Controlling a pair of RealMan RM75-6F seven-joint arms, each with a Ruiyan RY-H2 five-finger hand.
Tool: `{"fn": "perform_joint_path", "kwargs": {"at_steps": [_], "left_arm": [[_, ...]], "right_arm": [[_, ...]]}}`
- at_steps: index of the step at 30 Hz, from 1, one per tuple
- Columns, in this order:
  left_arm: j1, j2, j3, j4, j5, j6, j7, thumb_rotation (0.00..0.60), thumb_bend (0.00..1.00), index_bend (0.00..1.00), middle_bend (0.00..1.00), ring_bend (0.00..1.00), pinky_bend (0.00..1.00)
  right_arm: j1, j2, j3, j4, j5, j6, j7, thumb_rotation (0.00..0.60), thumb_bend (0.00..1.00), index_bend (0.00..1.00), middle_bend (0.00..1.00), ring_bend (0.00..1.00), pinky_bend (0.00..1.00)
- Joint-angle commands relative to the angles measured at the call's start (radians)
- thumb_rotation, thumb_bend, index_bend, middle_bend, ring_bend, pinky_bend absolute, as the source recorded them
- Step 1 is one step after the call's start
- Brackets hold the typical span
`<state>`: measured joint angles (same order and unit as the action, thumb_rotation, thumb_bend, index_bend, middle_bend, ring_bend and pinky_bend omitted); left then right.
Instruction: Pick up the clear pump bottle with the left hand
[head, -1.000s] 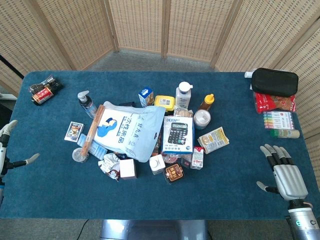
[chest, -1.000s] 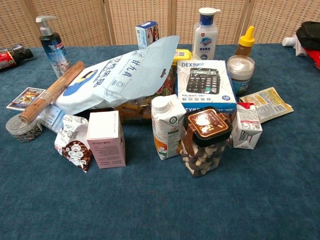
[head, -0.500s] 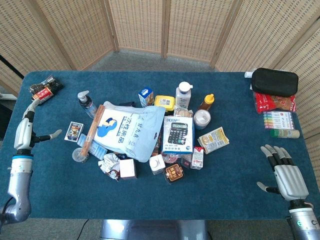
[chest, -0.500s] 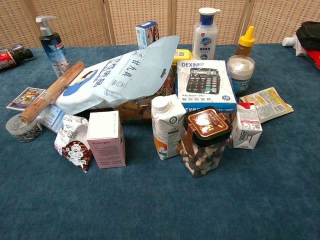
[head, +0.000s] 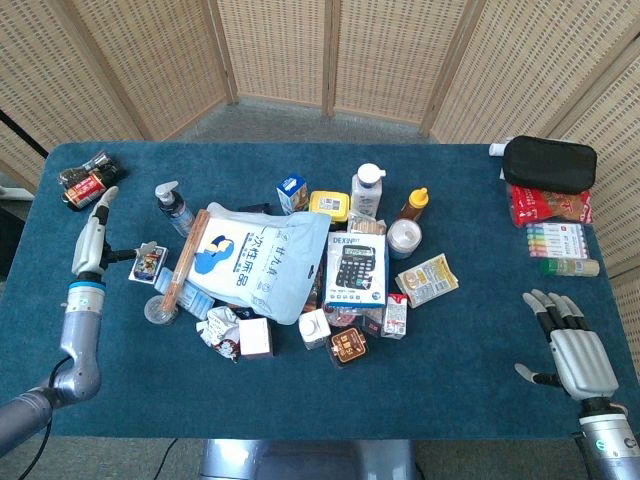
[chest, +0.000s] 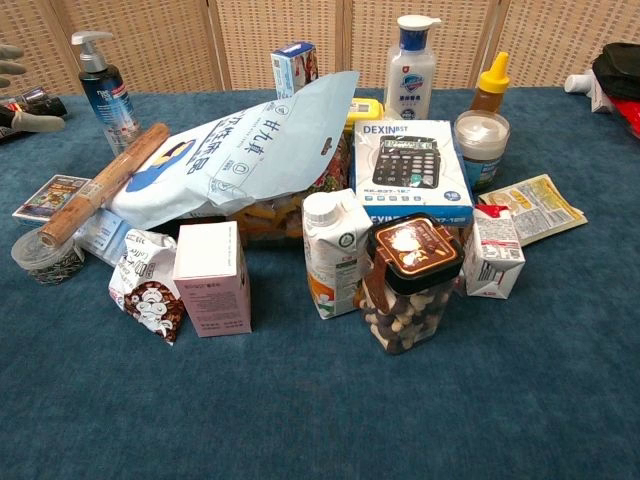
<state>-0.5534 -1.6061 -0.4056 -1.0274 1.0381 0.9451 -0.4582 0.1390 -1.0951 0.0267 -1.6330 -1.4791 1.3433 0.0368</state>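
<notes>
The left hand (head: 93, 240) has swung in from the table's near-left edge over the last second and now hovers at the left side of the blue cloth table (head: 460, 390), fingers stretched out and apart, holding nothing; that puts it near the clear pump bottle (head: 172, 208), though the two are not yet touching, so the grasp looks still to come. The bottle stands upright at the back-left edge of the clutter, a smooth see-through cylinder with a dark label and a pale pump nozzle on top; just beside it lies a long cardboard-brown tube (head: 183, 258) resting on a glossy pale-blue plastic pouch (head: 262, 260), which may crowd the approach. The right hand (head: 570, 350) rests far off at the table's near-right corner, open and empty.
</notes>
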Motion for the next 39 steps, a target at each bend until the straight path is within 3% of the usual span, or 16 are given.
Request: {"fn": "perform_joint_path", "kwargs": {"at_steps": [1,15,17,18,19,20,22,24,25,32,39], "left_arm": [[-0.048,-0.055,-0.026,0.078,-0.021,-0.036,-0.015,0.6,0.0,0.0,0.0,0.0,0.0],[-0.233,-0.249,-0.07,0.36,0.0,-0.135,-0.107,0.6,0.0,0.0,0.0,0.0,0.0],[-0.256,-0.28,-0.073,0.398,0.005,-0.133,-0.113,0.6,0.0,0.01,0.0,0.0,0.0],[-0.272,-0.302,-0.077,0.427,0.006,-0.131,-0.117,0.6,0.0,0.07,0.01,0.02,0.01],[-0.284,-0.318,-0.081,0.45,0.006,-0.128,-0.121,0.6,0.0,0.14,0.05,0.06,0.04],[-0.296,-0.336,-0.085,0.476,0.007,-0.121,-0.123,0.6,0.0,0.28,0.16,0.16,0.13],[-0.322,-0.381,-0.095,0.539,0.009,-0.082,-0.119,0.6,0.05,0.65,0.6,0.53,0.47],[-0.337,-0.412,-0.094,0.58,0.016,-0.06,-0.124,0.6,0.11,0.83,0.84,0.74,0.67],[-0.34,-0.419,-0.092,0.588,0.019,-0.06,-0.13,0.6,0.12,0.85,0.88,0.78,0.7],[-0.335,-0.432,-0.083,0.615,0.041,-0.011,-0.157,0.6,0.14,0.87,0.93,0.81,0.72],[-0.297,-0.364,-0.097,0.529,0.057,0.105,-0.169,0.6,0.13,0.87,0.93,0.81,0.71]], "right_arm": [[0.005,-0.002,0.004,0.008,0.013,-0.015,0.009,0.597,0.0,0.0,0.0,0.0,0.0],[0.03,-0.018,0.023,0.062,0.075,-0.082,0.052,0.598,0.0,0.0,0.0,0.0,0.0],[0.031,-0.018,0.025,0.066,0.079,-0.086,0.057,0.597,0.0,0.0,0.0,0.0,0.0],[0.032,-0.018,0.026,0.069,0.082,-0.088,0.061,0.597,0.0,0.0,0.0,0.0,0.0],[0.031,-0.018,0.027,0.07,0.084,-0.088,0.064,0.597,0.0,0.0,0.0,0.0,0.0],[0.031,-0.017,0.027,0.071,0.086,-0.089,0.067,0.598,0.0,0.0,0.0,0.0,0.0],[0.029,-0.016,0.028,0.075,0.088,-0.088,0.073,0.598,0.0,0.0,0.0,0.0,0.0],[0.027,-0.015,0.029,0.077,0.091,-0.086,0.078,0.598,0.0,0.0,0.0,0.0,0.0],[0.026,-0.014,0.029,0.078,0.091,-0.086,0.08,0.598,0.0,0.0,0.0,0.0,0.0],[0.018,-0.009,0.025,0.08,0.09,-0.079,0.082,0.598,0.0,0.0,0.0,0.0,0.0],[0.011,-0.004,0.022,0.072,0.082,-0.067,0.079,0.599,0.0,0.0,0.0,0.0,0.0]]}}
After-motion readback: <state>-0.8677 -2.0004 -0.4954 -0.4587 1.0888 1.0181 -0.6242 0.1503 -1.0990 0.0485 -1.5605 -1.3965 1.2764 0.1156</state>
